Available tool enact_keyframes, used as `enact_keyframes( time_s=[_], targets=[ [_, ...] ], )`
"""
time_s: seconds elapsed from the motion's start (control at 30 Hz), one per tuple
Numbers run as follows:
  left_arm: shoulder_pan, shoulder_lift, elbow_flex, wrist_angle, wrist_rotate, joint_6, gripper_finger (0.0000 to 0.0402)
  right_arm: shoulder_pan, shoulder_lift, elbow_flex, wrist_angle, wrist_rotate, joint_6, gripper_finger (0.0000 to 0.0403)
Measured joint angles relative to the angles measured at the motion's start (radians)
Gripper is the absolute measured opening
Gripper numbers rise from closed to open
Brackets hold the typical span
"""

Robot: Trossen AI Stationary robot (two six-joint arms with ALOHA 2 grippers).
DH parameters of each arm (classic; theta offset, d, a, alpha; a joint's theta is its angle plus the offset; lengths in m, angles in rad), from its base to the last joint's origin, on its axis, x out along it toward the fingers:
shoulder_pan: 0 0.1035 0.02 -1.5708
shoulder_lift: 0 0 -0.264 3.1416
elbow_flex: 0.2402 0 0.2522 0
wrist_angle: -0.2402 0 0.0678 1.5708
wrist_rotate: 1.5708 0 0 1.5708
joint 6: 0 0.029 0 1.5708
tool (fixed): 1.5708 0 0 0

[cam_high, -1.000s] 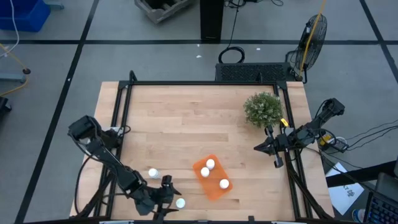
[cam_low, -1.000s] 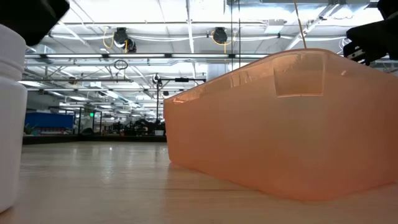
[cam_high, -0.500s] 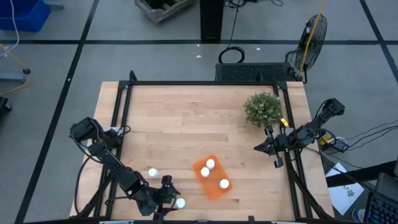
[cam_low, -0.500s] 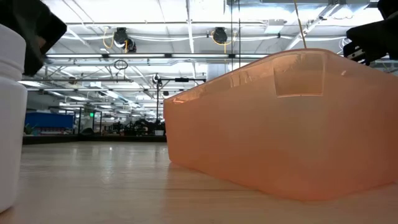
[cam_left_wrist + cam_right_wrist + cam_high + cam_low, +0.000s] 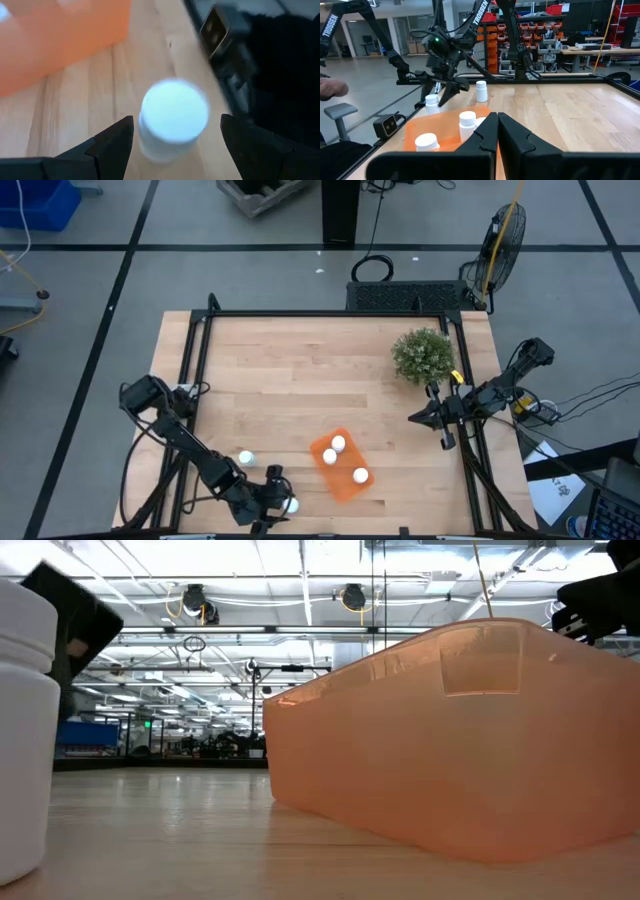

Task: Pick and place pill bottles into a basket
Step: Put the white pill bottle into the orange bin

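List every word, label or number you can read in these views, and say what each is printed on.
"TROSSEN" – white lettering down the left arm, right wrist view.
"TROSSEN" – only partly legible, on another arm segment at that view's edge.
Pill bottles, basket: no readable labels.
Background shelves and bins: markings too small to read.

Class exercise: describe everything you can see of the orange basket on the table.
The basket is a small orange rectangular tray with rounded corners, of translucent-looking plastic with low walls. It sits flat on the wooden table, turned at an angle near the front edge. Three white pill bottles stand inside. No gripper touches it; the left gripper is beside it.
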Motion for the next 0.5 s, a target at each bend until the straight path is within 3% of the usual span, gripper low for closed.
enact_keyframes(
  time_s=[0.3,0.5],
  targets=[
    [0.008,0.002,-0.001,0.046,-0.015,0.029,0.0304,0.000,0.001,0.000,0.000,0.000,0.000,0.0004],
    [0.031,0.014,-0.002,0.036,-0.020,0.030,0.0269,0.000,0.001,0.000,0.000,0.000,0.000,0.0004]
  ],
)
